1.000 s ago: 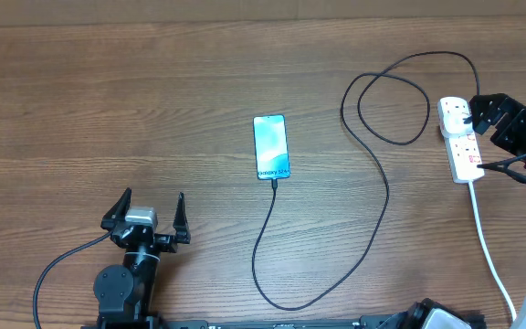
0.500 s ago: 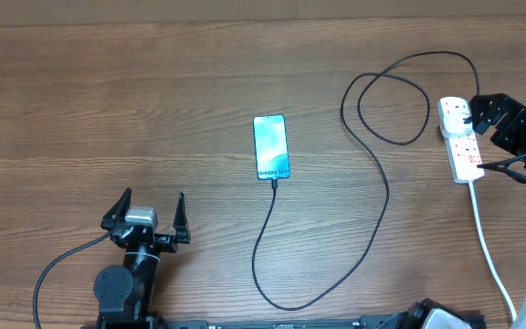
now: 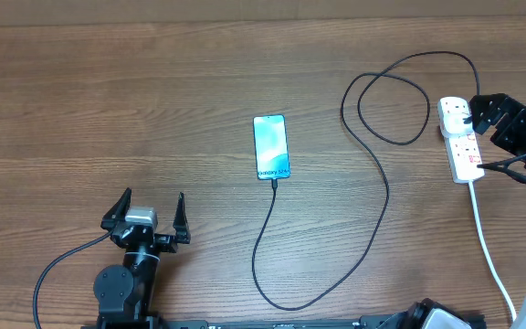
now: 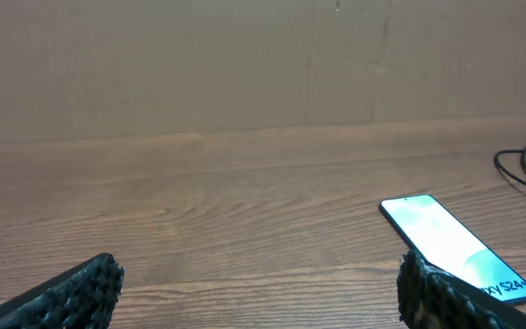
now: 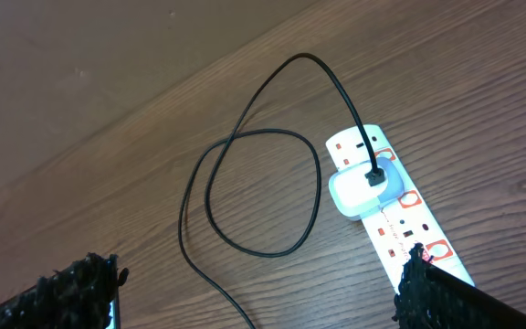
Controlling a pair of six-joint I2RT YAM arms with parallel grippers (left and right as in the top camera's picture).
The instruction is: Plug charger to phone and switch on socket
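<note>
Brown wood-grain table [image 3: 108, 91] w/ plain tan wall [image 4: 153, 64] behind, even light.

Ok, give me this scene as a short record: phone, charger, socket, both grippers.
phone: flat on table, face up
charger: tip at phone's near end; other end in white adapter on socket
socket: right side of table; switch state unclear
left gripper: open, empty, apart from phone
right gripper: open, empty, by socket

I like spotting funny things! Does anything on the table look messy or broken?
Nothing looks broken or spilled. The only untidy bit is the charger, which crosses over itself in a loop just left of the socket. The phone lies flat and straight.
</note>
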